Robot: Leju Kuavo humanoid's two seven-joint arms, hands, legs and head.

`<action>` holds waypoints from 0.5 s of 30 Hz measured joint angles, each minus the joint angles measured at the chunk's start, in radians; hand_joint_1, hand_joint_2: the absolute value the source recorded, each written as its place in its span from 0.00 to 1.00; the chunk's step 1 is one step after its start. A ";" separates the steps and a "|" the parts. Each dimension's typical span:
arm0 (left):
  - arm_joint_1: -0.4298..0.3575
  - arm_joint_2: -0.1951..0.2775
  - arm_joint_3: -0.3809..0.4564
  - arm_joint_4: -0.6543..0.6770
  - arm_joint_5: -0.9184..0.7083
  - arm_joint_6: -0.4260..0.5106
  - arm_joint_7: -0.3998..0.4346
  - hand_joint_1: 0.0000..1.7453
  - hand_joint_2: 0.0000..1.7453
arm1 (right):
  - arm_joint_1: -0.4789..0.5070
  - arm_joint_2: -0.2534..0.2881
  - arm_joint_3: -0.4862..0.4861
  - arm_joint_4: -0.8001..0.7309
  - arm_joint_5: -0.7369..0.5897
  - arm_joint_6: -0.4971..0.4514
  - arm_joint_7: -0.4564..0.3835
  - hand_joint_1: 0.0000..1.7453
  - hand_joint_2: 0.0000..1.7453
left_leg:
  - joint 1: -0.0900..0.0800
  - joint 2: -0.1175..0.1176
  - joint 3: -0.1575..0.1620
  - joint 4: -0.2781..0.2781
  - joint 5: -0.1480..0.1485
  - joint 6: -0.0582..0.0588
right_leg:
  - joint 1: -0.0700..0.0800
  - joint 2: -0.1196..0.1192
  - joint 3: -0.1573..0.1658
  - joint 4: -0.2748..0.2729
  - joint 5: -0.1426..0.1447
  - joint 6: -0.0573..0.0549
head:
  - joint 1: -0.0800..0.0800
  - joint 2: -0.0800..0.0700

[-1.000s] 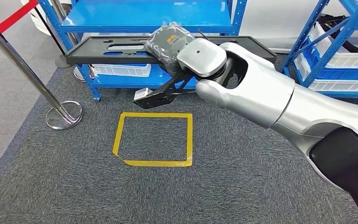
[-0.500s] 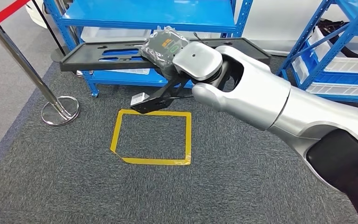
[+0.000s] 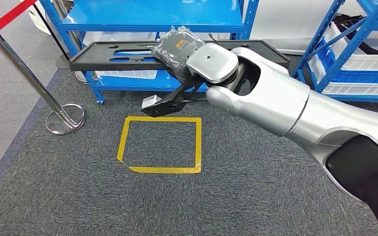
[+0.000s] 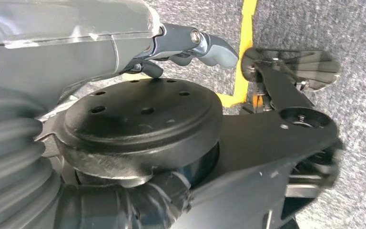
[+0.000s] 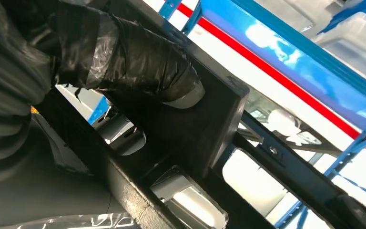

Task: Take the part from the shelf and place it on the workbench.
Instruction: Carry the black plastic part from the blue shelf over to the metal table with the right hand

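Between the earlier head pictures and now our whole view shifts a little, so the camera has moved; the part stays in our right hand just as before.

Nearest us, our right arm [image 3: 295, 108] reaches forward across the grey carpet [image 3: 78, 196]. Below and ahead of it lies a yellow tape square [image 3: 160, 145] on the floor. Our right hand [image 3: 179, 45], wrapped in plastic film, grasps the long black part [image 3: 118, 51], which we hold level in the air above the floor, in front of the blue shelf [image 3: 152, 14]; a black bracket is fixed to our wrist beneath the hand. In the right wrist view a film-covered finger [image 5: 143, 67] presses on the part's flat edge.

Our left hand [image 4: 190, 45] shows its grey fingers curled, close by a black disc [image 4: 143, 124]; we cannot tell whether it holds anything.

Farther off, a chrome post [image 3: 39, 88] with a red belt stands at the left, and white bins [image 3: 359, 61] sit in the shelving at the right.
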 joint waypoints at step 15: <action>-0.001 0.001 -0.007 0.000 0.001 -0.001 0.002 0.00 1.00 | 0.006 0.004 0.001 -0.001 0.035 0.003 -0.001 1.00 1.00 | -0.005 -0.002 0.054 -0.134 0.088 0.043 | 0.004 -0.009 -0.058 0.147 -0.099 0.040 | 0.002 0.000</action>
